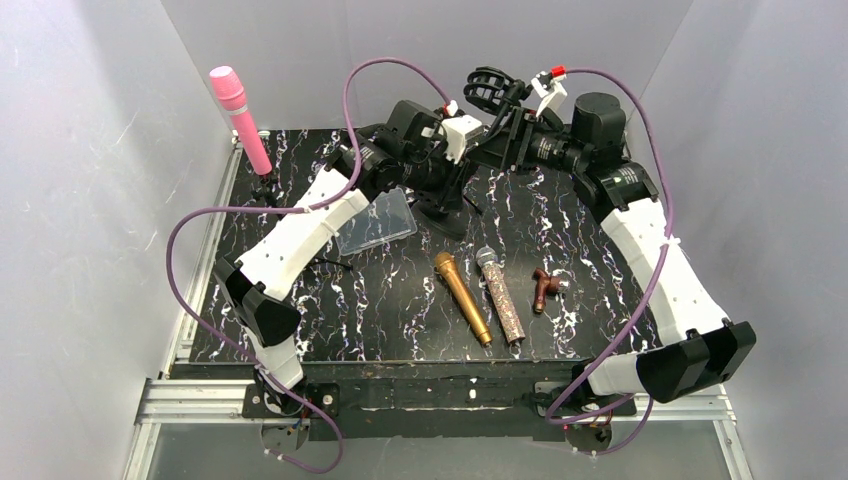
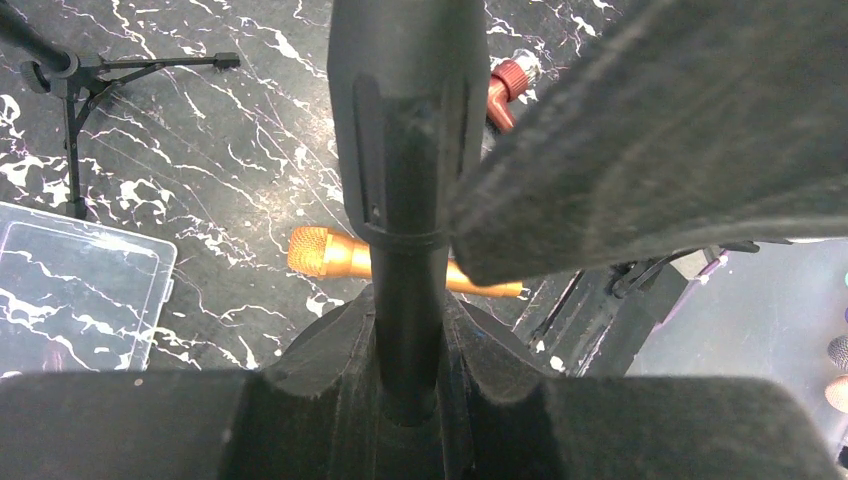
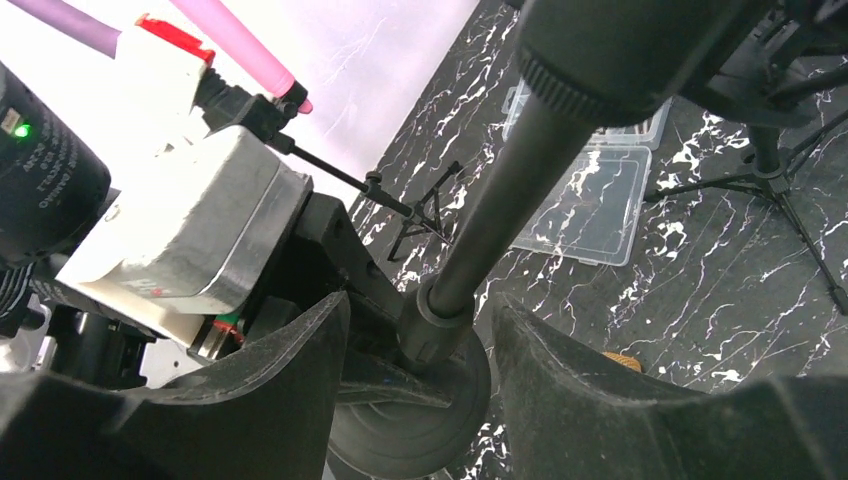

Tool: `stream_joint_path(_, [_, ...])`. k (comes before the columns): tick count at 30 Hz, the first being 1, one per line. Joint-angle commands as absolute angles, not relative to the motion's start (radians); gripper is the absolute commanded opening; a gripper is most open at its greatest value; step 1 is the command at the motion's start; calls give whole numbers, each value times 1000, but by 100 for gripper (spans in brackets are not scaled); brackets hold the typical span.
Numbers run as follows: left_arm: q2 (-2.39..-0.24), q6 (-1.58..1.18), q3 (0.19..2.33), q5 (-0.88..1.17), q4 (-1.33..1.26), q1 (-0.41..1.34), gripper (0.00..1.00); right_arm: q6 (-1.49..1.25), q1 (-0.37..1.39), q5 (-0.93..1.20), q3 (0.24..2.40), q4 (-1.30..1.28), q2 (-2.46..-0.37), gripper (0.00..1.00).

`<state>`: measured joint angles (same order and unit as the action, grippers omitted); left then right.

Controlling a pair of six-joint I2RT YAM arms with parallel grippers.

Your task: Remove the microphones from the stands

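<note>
Right up close in the left wrist view are the soft dark pads (image 2: 650, 130) of the left gripper (image 2: 425, 290). They are squeezed tight on the thin pole of the black stand (image 1: 447, 212). I think this is to keep the stand from tipping or sliding when the top gets pulled.

The right gripper (image 3: 420, 310) comes in from the right. Its two fingers sit on each side of the same pole with a gap showing, so it is not holding anything. It looks ready to close or move up.

The microphone (image 1: 488, 90) seems to be the dark round thing at the top of the stand, at the far middle of the table (image 1: 580, 300), just beside both grippers. It is not off yet.

Nearer, a gold microphone (image 1: 462, 298) and a sparkly microphone (image 1: 500, 295) lie flat side by side. A pink microphone (image 1: 240, 115) stands at the far left, and a clear box (image 1: 378, 222) lies by the left arm.
</note>
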<state>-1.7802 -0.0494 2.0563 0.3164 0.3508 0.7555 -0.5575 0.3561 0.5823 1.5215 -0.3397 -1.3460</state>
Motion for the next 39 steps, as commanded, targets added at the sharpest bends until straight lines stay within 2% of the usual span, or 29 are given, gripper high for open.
stream_joint_path(1, [-1699,-57,2080,309,348,767,0,-612,362,577,1492,-245,-1331,61])
stream_joint_path(11, [-1707,-57,2086,256,356,781,0,-658,362,583,1431,-190,-1338,50])
stream_joint_path(13, [-1708,-62,2088,256,356,784,0,-662,361,589,1422,-176,-1338,38])
stream_joint_path(17, [-1702,-75,2093,259,356,782,0,-667,362,607,1415,-151,-1337,1])
stream_joint_path(20, [-1688,-94,2095,321,355,775,0,-638,361,641,1409,-121,-1325,1])
stream_joint_path(25, [-1622,-235,2037,610,280,697,0,-546,341,749,1401,-62,-1286,1])
stream_joint_path(29, [-1556,-410,1903,871,104,620,0,-489,338,901,1419,31,-1283,1])
stream_joint_path(33, [-1498,-645,1746,1058,-207,600,0,-471,339,1105,1457,143,-1309,1])
stream_joint_path(36, [-1467,-678,1677,1142,-331,600,0,-499,339,1246,1503,206,-1339,1])
stream_joint_path(39, [-1446,-627,1663,1192,-316,600,0,-511,339,1351,1546,207,-1369,1])
